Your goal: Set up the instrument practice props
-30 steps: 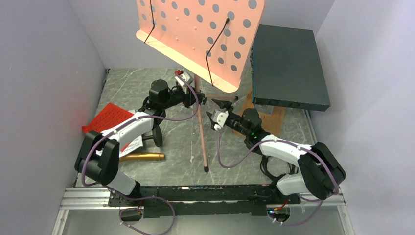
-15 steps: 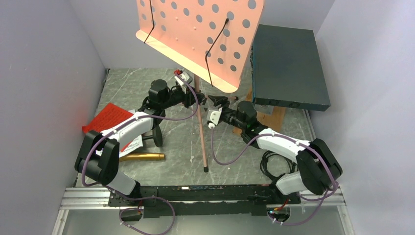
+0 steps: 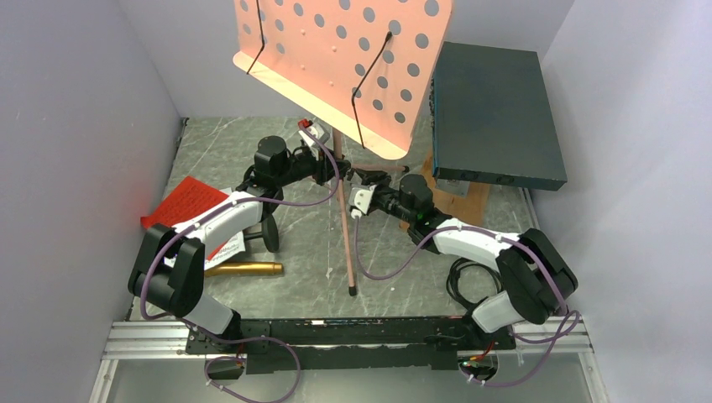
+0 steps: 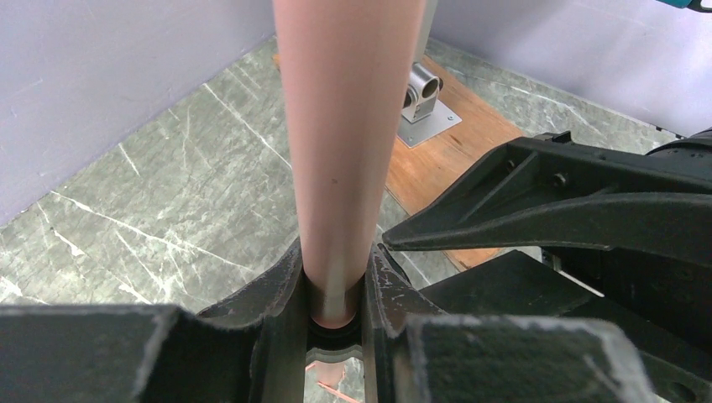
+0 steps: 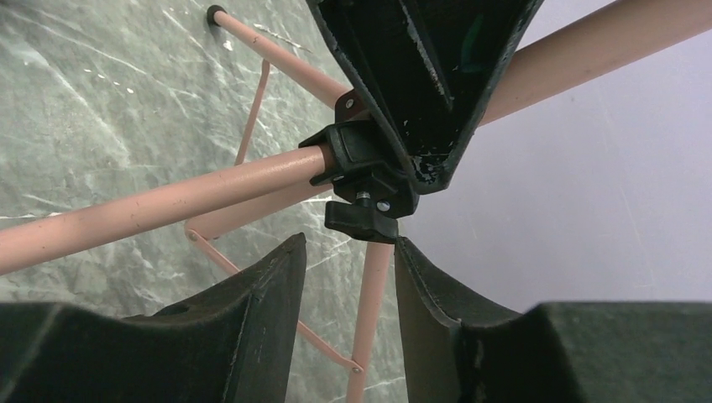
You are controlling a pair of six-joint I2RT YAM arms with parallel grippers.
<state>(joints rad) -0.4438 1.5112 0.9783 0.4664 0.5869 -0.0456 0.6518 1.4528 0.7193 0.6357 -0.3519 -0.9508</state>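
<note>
Right claw has shifted only a little near the middle of the desk over the last second, and its jaws have drawn partway together; they now stand half apart with nothing between them. In the right wrist view the fingertips sit just below the black tightening knob on the collar where the tripod legs meet the pole, close to it but not yet touching. Left claw has not changed: it stays clamped narrow on the pink pole of the music stand, holding it upright near the desk's centre, with the perforated panel tilted high above both arms. The shift suggests the step in hand is fixing the stand's legs or height, one arm steadying while the other goes for the knob; the stand is up but probably not yet locked. The rest of the set-up looks untouched: the red and white music sheets lie by the left edge, the gold microphone lies flat toward the near left corner, and the small black mic stand is just behind it, partly hidden by the left arm. A slip off the small knob could nudge the stand.
</note>
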